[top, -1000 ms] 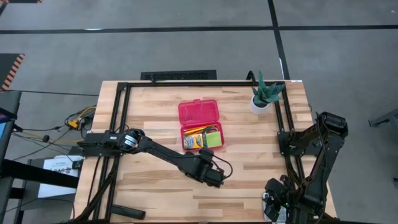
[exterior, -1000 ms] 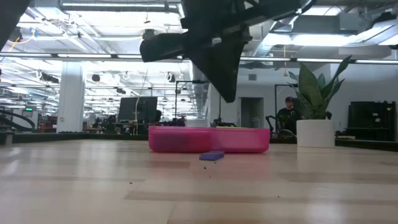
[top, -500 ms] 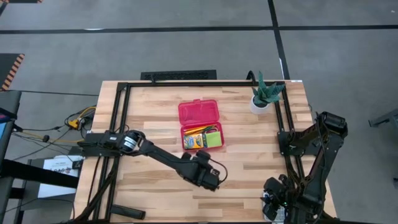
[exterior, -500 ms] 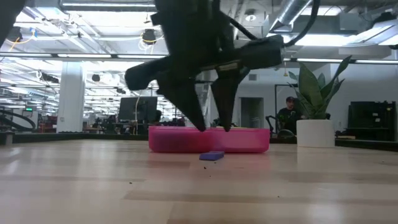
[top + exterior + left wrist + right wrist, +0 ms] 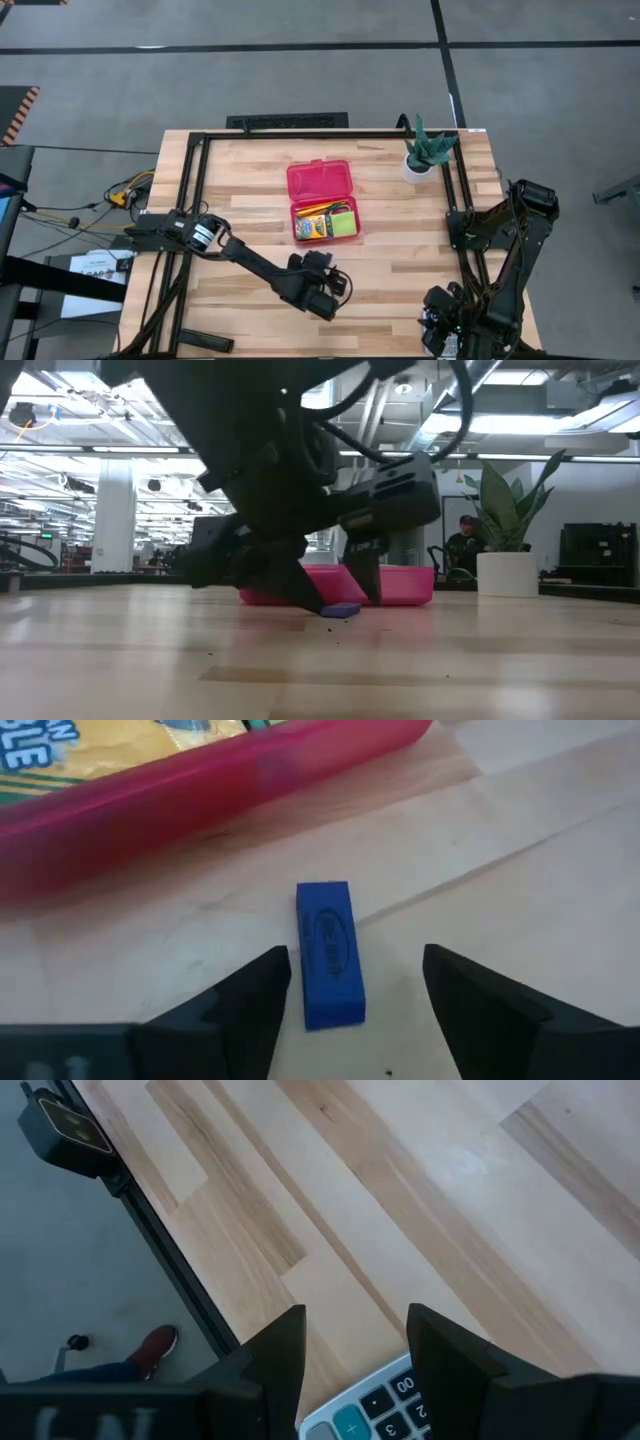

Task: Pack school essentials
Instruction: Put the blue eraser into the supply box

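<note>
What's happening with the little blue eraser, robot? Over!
Left gripper open, low over blue eraser, fingers either side, not gripping. Eraser flat on table beside pink case. Right gripper open, parked at table edge. Nothing in the way.

Digits 3 and 2 and a plus sign on the grey calculator's (image 5: 372, 1410) keys, cut-off blue letters "LE" on the yellow crayon box (image 5: 120, 750) inside the pink case (image 5: 200, 800), embossed oval mark on the blue eraser (image 5: 331, 953), unreadable
</note>
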Controlling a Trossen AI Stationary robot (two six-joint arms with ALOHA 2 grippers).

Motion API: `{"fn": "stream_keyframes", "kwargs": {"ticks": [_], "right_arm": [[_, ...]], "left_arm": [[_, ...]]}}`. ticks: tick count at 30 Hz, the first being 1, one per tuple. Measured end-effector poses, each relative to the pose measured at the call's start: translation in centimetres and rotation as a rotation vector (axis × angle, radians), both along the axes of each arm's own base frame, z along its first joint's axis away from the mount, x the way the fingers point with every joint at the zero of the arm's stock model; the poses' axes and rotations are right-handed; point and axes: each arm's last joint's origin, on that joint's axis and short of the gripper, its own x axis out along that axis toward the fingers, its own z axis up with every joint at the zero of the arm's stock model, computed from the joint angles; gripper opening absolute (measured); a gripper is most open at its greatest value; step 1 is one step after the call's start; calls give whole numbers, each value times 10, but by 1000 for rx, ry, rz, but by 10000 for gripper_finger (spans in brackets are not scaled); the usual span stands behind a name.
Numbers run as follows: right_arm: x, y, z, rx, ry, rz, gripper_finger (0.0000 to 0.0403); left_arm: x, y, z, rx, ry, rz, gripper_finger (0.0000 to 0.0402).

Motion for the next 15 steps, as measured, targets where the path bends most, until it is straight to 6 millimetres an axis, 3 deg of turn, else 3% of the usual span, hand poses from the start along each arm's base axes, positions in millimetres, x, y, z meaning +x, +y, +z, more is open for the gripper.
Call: {"fn": "stream_keyframes", "kwargs": {"ticks": [4, 7, 15], "right_arm": [[0, 1, 0, 14, 0, 1, 182], [0, 1, 0, 19, 11, 3, 182], [0, 1, 0, 20, 23, 5, 182]], "left_arm": [[-9, 2, -17, 5, -47, 0, 220], [-15, 4, -24, 3, -39, -11, 190], [-18, 3, -27, 44, 52, -97, 22]]}}
